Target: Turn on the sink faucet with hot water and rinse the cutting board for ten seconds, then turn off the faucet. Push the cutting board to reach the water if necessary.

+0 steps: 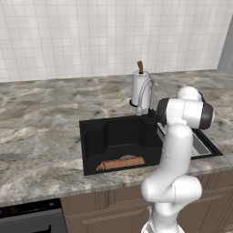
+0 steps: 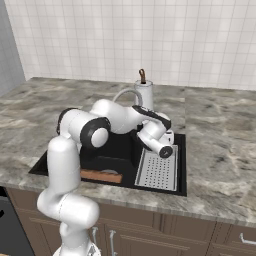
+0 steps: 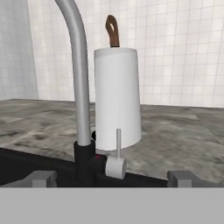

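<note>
grey faucet (image 3: 81, 94) dead ahead of tool (image 3: 111, 178) (fingers spread apart), orange-brown cutting board (image 1: 120, 163) in black sink (image 1: 93, 132)

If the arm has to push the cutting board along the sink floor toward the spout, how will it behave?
The cutting board looks rigid wood, so it should slide whole without bending. Long and narrow, it may pivot if pushed off-centre. It lies against the sink's front wall, which may guide it or jam it.

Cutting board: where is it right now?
The cutting board lies flat on the floor of the sink, along the front wall nearest the robot, left of the perforated tray and well forward of the faucet.
</note>
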